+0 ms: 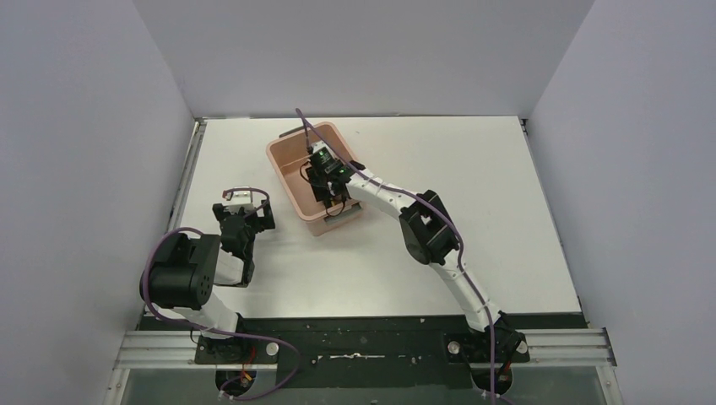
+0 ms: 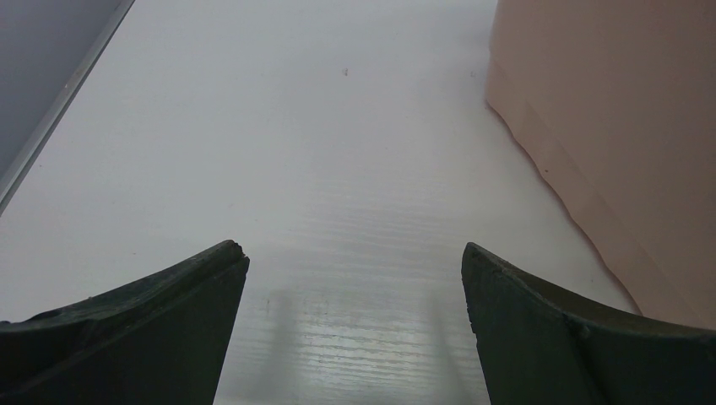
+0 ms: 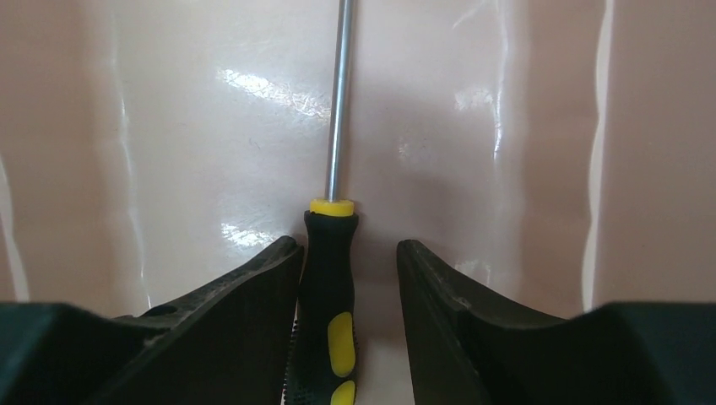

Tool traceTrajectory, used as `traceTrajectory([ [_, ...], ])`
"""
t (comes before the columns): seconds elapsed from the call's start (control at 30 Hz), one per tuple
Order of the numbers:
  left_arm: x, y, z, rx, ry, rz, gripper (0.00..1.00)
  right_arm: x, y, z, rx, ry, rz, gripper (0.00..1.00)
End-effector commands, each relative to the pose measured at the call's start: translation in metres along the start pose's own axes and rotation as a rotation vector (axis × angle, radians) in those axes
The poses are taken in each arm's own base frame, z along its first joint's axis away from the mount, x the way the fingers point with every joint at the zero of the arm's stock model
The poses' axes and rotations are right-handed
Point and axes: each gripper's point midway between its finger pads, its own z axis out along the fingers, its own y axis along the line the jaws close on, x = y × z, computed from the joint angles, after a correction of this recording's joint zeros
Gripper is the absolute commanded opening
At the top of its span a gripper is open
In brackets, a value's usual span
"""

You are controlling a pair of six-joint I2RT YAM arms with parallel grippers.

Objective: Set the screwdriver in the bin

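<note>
Grey walls are seen round a white bench (image 1: pixel 439 253), toward whose far side the salmon-pink bin (image 1: pixel 291 169) is set. Inside the bin the right tool (image 3: pixel 348 246) is held low with its fingers parted. The screwdriver (image 3: pixel 328 270) is seen between them, its handle against one finger and clear of the other, its shaft pointing away over the bin's floor. The left tool (image 2: pixel 355 257), likewise spread apart, is held over the bench just left of the bin.
</note>
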Motion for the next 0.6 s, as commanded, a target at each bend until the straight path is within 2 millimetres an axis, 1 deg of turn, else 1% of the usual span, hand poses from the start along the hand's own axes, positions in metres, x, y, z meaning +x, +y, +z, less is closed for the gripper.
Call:
traceTrajectory([
  [0.0, -0.013, -0.001, 0.003, 0.006, -0.044, -0.002, 0.97, -0.069, 0.007, -0.052, -0.026, -0.172, 0.039, 0.48],
  [0.07, -0.013, -0.001, 0.003, 0.006, -0.045, -0.002, 0.97, -0.094, 0.008, -0.08, -0.045, -0.238, 0.051, 0.52],
  [0.1, -0.013, -0.001, 0.003, 0.006, -0.044, -0.001, 0.97, -0.104, 0.008, -0.092, -0.052, -0.267, 0.052, 0.56],
  [0.13, -0.013, -0.001, 0.003, 0.006, -0.044, -0.002, 0.97, -0.112, 0.009, -0.105, -0.06, -0.296, 0.051, 0.64],
  [0.17, -0.013, -0.001, 0.003, 0.006, -0.044, -0.002, 0.97, -0.121, 0.007, -0.119, -0.067, -0.327, 0.048, 0.77],
  [0.2, -0.013, -0.001, 0.003, 0.006, -0.043, -0.001, 0.97, -0.127, 0.007, -0.13, -0.073, -0.349, 0.042, 0.86],
  [0.23, -0.013, -0.001, 0.003, 0.006, -0.044, -0.001, 0.97, -0.134, 0.005, -0.144, -0.076, -0.376, 0.032, 0.94],
  [0.27, -0.013, -0.001, 0.003, 0.006, -0.045, -0.001, 0.97, -0.14, 0.003, -0.156, -0.081, -0.401, 0.03, 0.99],
  [0.37, -0.013, -0.001, 0.003, 0.006, -0.045, -0.001, 0.97, -0.154, 0.0, -0.193, -0.103, -0.461, 0.002, 1.0],
  [0.43, -0.013, -0.001, 0.003, 0.006, -0.045, -0.001, 0.98, -0.163, -0.008, -0.219, -0.1, -0.502, 0.0, 1.0],
  [0.5, -0.013, -0.001, 0.003, 0.006, -0.044, -0.001, 0.97, -0.169, -0.025, -0.242, -0.069, -0.545, 0.013, 1.0],
  [0.53, -0.013, -0.001, 0.003, 0.007, -0.045, -0.002, 0.97, -0.169, -0.037, -0.249, -0.044, -0.564, 0.021, 1.0],
  [0.57, -0.013, -0.001, 0.003, 0.007, -0.044, -0.002, 0.97, -0.169, -0.053, -0.259, -0.008, -0.593, 0.033, 1.0],
])
